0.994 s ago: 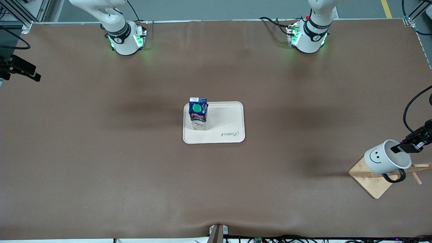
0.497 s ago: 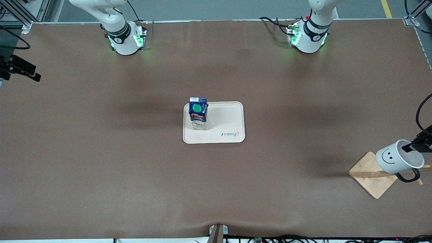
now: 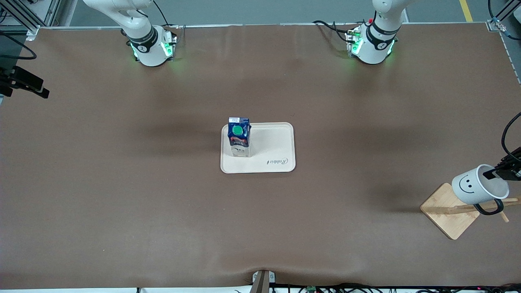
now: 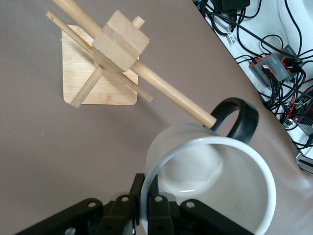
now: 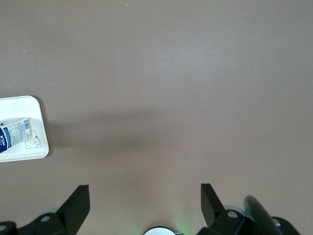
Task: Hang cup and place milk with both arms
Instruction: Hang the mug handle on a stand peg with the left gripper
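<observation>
Cup [image 3: 477,185] hangs from left claw [image 4: 145,208], pinched by its rim above the wooden rack [image 3: 452,213].

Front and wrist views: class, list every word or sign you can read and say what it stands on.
"Rabbit": script on the tray, upside down in the front view.
"MILK": on the milk carton's side, right wrist view.
Smiley face: on the cup.
Other carton print: too small to read.
</observation>
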